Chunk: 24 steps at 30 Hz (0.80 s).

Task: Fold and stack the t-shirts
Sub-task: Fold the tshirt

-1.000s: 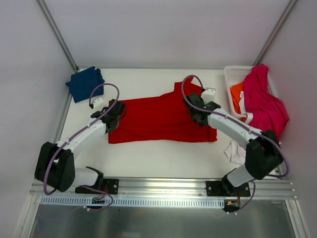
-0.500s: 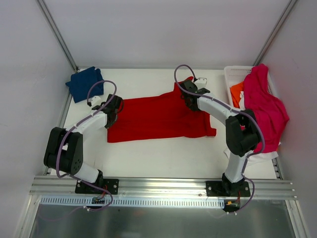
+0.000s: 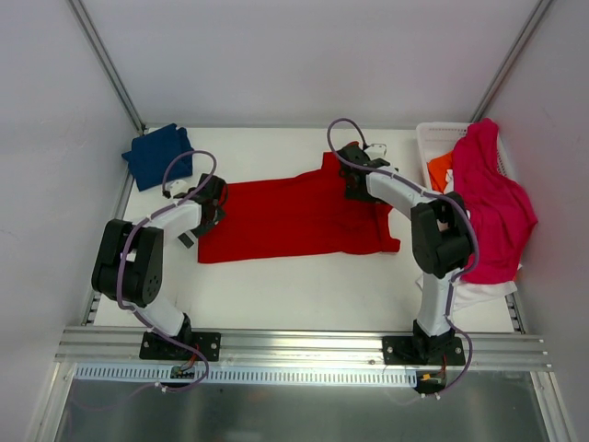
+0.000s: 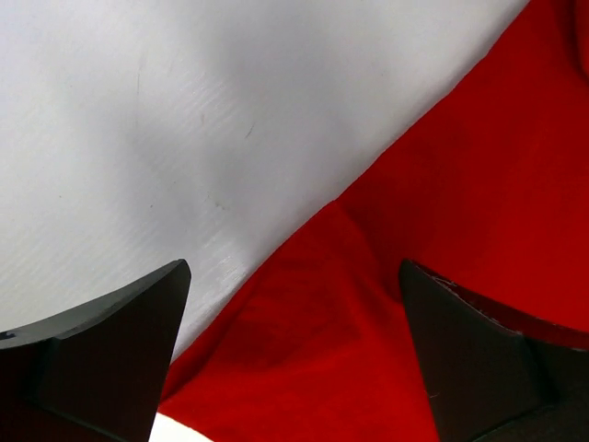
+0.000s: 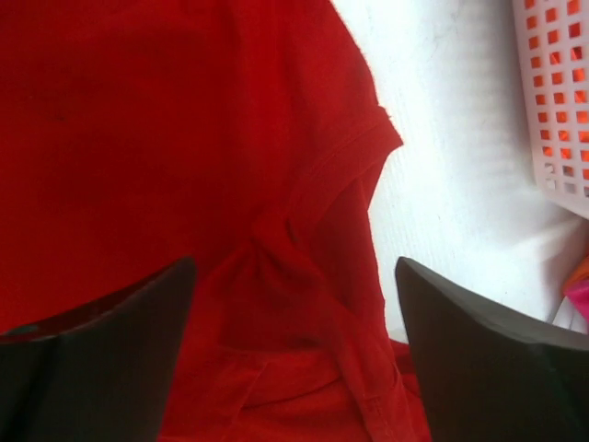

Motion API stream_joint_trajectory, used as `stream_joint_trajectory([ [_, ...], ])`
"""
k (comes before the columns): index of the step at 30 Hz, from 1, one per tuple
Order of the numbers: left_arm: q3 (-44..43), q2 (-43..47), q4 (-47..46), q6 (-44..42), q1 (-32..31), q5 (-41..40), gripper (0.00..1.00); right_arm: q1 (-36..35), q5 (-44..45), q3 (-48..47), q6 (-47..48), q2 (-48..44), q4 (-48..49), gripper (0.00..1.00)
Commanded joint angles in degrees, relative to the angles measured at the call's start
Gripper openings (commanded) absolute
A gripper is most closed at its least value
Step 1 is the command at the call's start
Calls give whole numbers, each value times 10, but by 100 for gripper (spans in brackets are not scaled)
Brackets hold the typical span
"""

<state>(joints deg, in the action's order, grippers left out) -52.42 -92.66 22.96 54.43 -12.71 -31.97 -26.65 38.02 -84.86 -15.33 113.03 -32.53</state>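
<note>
The red shirt (image 3: 294, 221) lies flat as a long band across the middle of the table (image 3: 276, 295). The left gripper (image 3: 208, 201) hovers at the band's left end. Its jaws are wide apart, and the wrist view shows only the cloth edge and bare table beneath them. The right gripper (image 3: 355, 179) sits at the band's upper right corner, above the sleeve (image 5: 359, 157). It too is spread wide, with nothing pinched.

The step in hand looks like letting go of the finished fold. To do it well, each gripper should probably open wide and draw back without catching any layer. On the right the sleeve looks bunched with a ridge. Both grippers would best move clear of the cloth, so the band does not twist or drag.

The navy shirt (image 3: 158, 155) rests folded in the upper left corner, well apart from the red one. At upper right, a white basket (image 3: 428, 133) holds an orange shirt (image 3: 441, 175). A magenta shirt (image 3: 492, 198) drapes over the basket's right rim. White cloth (image 3: 479, 293) shows below the magenta shirt, at lower right.
</note>
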Motion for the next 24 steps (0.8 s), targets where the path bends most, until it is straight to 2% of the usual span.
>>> stream_joint_trajectory([
  [1, -19, 2, -6, -8, 5, -14, 99, 8, 11, -19, 8, -5, 0, 100],
  [7, -35, 45, -5, -37, 5, -48, 99, 14, 41, -23, 22, -51, -23, 99],
  [12, -90, 56, -5, -85, 9, -50, 99, 11, 30, -22, 21, -116, -61, 100],
  [18, -187, -17, -6, -138, 33, -10, 99, -2, 0, 102, 1, -257, -58, 100],
  [24, -230, -106, -14, -115, 77, 97, 99, -8, -18, 228, -12, -402, -67, 100],
])
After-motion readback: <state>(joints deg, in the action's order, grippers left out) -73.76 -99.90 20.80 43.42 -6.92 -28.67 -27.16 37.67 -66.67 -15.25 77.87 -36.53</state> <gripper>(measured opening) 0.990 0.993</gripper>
